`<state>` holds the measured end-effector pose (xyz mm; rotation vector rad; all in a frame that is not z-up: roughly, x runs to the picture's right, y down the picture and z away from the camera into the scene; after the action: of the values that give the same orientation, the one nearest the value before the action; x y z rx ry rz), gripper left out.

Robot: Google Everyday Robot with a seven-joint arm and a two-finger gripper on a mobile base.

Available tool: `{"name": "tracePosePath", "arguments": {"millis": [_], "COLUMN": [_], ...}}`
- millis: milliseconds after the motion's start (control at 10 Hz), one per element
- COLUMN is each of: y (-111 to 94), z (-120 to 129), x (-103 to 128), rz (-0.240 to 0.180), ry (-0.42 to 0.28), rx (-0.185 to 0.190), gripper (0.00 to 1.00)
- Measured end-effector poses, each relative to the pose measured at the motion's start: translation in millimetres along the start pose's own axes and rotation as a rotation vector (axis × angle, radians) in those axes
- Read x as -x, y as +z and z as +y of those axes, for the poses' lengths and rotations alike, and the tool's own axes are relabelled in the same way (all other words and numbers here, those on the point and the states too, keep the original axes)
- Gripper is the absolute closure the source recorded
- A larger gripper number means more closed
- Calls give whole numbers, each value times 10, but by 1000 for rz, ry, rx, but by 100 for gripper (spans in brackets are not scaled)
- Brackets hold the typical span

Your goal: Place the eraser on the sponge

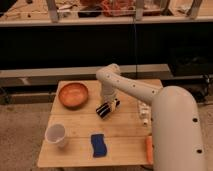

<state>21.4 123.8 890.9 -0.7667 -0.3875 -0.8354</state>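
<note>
The gripper (106, 105) is down at the middle of the wooden surface (125, 131), behind the sponge (98, 144) and a touch to its right. The white arm (127, 86) comes in from the right of the sponge, runs back and leftward over the surface, then bends at its wrist and drops straight down to that spot.

The fingers are drawn together and clamped on the eraser (109, 109), the black block with thin white stripes. Their dark tips merge with the dark block, so the exact line of contact cannot be made out. The eraser sits askew at the fingertips, its long side running from front-left to back-right as seen from the sponge. Whether it rests on the wood or is lifted just clear of it cannot be told.

The sponge lies flat near the front edge of the surface, bright blue, with its long side pointing roughly front to back. It is apart from the eraser, with a strip of bare wood between them, and nothing lies on top of it.

A white cup (55, 135) stands upright to the left of the sponge, at about the same depth. An orange-brown bowl (73, 95) sits behind and to the left of the sponge, left of the eraser. A white tube (144, 114) lies behind and to the right of the sponge, close against the robot's white body (177, 132). An orange carrot (148, 149) lies to the right of the sponge at the front edge, partly hidden by that body
</note>
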Motion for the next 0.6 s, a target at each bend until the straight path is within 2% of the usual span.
{"name": "tracePosePath", "arguments": {"millis": [600], "y": [-252], "z": [191], "x": [257], "rz": [14], "ry": [-20], "rx": [8], "gripper": [96]}}
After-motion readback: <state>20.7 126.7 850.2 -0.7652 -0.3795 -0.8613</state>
